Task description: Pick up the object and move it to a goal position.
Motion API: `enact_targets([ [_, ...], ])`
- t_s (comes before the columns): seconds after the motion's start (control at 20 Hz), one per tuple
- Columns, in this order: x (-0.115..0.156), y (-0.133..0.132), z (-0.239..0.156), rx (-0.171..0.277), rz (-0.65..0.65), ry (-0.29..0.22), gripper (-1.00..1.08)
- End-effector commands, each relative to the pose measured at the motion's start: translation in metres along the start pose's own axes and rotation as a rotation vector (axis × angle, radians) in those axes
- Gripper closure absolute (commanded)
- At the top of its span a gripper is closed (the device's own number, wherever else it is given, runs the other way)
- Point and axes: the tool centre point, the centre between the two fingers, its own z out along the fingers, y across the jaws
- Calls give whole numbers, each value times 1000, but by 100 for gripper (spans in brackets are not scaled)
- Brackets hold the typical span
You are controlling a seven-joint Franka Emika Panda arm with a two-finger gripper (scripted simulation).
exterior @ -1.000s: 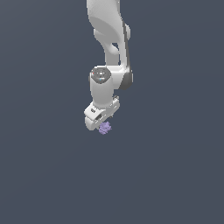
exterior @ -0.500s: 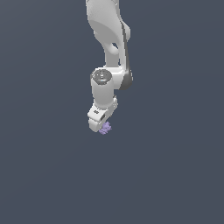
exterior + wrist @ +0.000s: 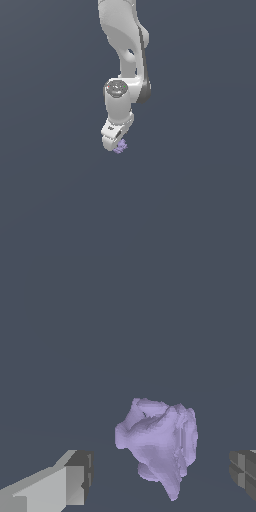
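Object [image 3: 159, 443], a pale purple lumpy blob, lies between the two spread fingertips of the gripper [image 3: 162, 476], touching neither. In the exterior view it sits just below centre of the frame, at the white gripper's tip [image 3: 114, 144].

You see one non-task element only: a flat, uniform dark grey-blue background [image 3: 200, 200]. It fills the exterior view and the wrist view alike and carries no markings, seams or texture.

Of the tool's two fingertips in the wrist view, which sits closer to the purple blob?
The pale grey fingertip looks slightly closer to the blob than the dark one.
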Motion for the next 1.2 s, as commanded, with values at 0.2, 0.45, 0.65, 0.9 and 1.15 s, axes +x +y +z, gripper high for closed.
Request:
enact_targets([
  [0.2, 0, -1, 20, 1, -2, 0, -92],
  [0.45, 0, -1, 42, 1, -5, 0, -92],
  [0.65, 0, -1, 49, 1, -5, 0, -92],
  [0.9, 0, -1, 49, 1, -5, 0, 108],
  [1.15, 0, -1, 49, 1, -5, 0, 108],
])
